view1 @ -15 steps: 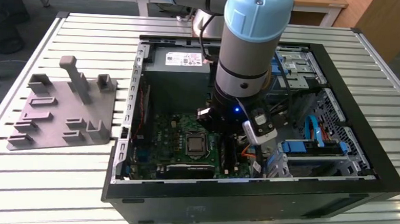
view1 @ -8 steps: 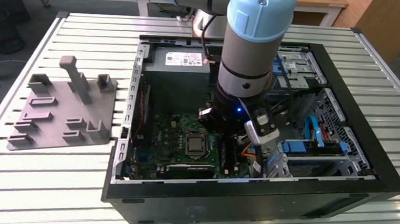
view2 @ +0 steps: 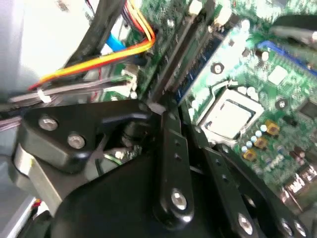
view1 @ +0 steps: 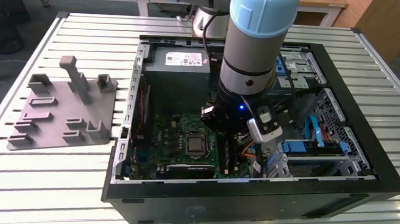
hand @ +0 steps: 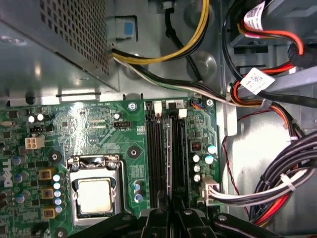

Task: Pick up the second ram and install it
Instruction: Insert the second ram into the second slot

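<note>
The second ram (hand: 169,148) is a thin stick seen edge-on, standing upright among the long black motherboard slots (hand: 154,148). In the second wrist view the ram (view2: 171,59) runs away from the fingertips, with a bluish-green face beside its dark edge. My gripper (hand: 171,218) is shut on one end of it; black fingers (view2: 173,144) meet there. In the exterior view the gripper (view1: 229,139) reaches down inside the open computer case (view1: 250,197), right of the processor socket (view1: 195,142). Whether the stick sits fully in a slot I cannot tell.
The processor socket (hand: 94,193) lies beside the slots. Bundled cables (hand: 277,193) and orange-yellow wires (view2: 99,59) crowd the other side. A power supply (view1: 178,64) fills the case's far end, with blue drive brackets (view1: 308,146) at the exterior view's right. A grey fixture plate (view1: 63,110) sits on the slatted table.
</note>
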Available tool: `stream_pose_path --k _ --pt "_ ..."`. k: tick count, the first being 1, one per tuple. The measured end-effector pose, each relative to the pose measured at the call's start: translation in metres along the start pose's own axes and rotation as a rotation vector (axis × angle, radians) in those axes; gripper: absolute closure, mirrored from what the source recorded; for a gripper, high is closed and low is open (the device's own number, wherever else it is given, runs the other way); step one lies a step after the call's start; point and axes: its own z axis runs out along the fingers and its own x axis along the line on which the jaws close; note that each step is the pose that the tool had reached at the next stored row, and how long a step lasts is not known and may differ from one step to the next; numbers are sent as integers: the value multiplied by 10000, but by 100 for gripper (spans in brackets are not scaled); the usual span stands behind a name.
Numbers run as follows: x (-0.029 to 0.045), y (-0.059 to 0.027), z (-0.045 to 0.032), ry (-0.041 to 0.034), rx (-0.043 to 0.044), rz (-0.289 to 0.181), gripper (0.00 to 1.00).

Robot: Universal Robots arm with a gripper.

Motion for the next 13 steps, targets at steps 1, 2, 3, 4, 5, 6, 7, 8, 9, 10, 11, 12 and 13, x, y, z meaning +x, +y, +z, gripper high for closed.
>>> stream_pose_path --k 1,2,3,4,5,6,7,8,9,10,11,12,13 --pt "-1 0 1 0 -2 0 86" --pt "-2 0 0 0 -1 0 86" --pt "-2 0 0 1 0 -2 86" --pt "-1 0 0 2 2 -3 86" --pt "-1 -1 2 2 2 -4 86" --pt "-2 -1 6 2 0 -5 86" --pt "-2 0 11 2 0 -5 86" --pt "-1 0 17 2 0 -6 86" --pt "0 0 21 2 2 -6 86" --pt "1 -1 23 2 4 -6 86" --pt "3 -1 23 3 5 -6 86" --pt "5 -1 24 3 4 -5 86" --pt "7 0 25 2 1 -4 86"
